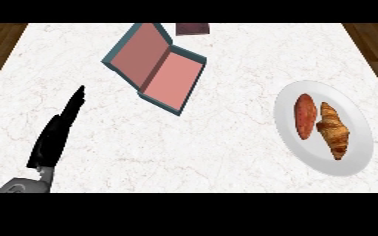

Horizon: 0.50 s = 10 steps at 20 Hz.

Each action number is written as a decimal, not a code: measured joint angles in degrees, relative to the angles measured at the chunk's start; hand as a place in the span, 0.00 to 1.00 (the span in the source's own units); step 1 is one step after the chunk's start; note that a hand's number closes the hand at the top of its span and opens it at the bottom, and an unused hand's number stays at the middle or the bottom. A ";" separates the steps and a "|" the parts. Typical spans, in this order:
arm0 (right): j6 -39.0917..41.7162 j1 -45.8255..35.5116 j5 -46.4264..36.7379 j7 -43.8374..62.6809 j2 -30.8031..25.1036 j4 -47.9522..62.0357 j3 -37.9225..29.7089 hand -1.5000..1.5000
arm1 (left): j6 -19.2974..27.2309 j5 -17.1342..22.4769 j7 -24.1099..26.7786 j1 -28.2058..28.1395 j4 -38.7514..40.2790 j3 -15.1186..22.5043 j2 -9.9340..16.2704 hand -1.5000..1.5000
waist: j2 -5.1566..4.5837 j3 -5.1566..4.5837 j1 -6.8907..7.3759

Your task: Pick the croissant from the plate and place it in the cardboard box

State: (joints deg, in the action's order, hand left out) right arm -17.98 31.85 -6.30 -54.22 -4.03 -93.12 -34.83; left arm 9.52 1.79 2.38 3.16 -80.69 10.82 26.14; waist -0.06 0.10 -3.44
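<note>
I see the croissant (334, 129) lying on the white plate (356, 166) near the counter's (244, 145) right edge, just beside a reddish oblong food item (306, 116). The open cardboard box (156, 66) sits toward the far edge, left of centre. My left hand (57, 131) rests at the near left corner, fingers straight and pressed together.

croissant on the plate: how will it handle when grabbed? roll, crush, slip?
The croissant is long, ridged and tapered, so it probably won't roll far. It looks flaky, so likely light and crushable. It lies right beside a reddish oval item on the white plate; a sideways push would likely shift both.
</note>
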 measured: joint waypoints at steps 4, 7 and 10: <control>-3.22 7.10 -4.86 4.64 2.48 -6.87 5.40 0.00 | -0.60 -1.51 0.53 2.02 2.65 0.54 -1.17 0.50 | -0.06 -0.12 1.59; -4.91 11.92 -9.70 11.25 3.27 -12.86 9.00 0.00 | -0.24 -2.54 -0.04 3.38 3.25 0.94 -2.35 0.50 | -0.13 -0.18 2.26; -6.85 14.71 -15.55 19.27 3.66 -17.72 12.58 0.00 | -0.49 -3.20 -0.55 4.61 3.72 0.92 -2.93 0.50 | -0.17 -0.20 2.77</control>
State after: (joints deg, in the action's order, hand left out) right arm -24.83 46.56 -21.85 -34.95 -0.37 -110.84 -22.25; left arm 9.03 -1.41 1.83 7.76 -76.97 11.74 23.21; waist -0.23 -0.09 -0.67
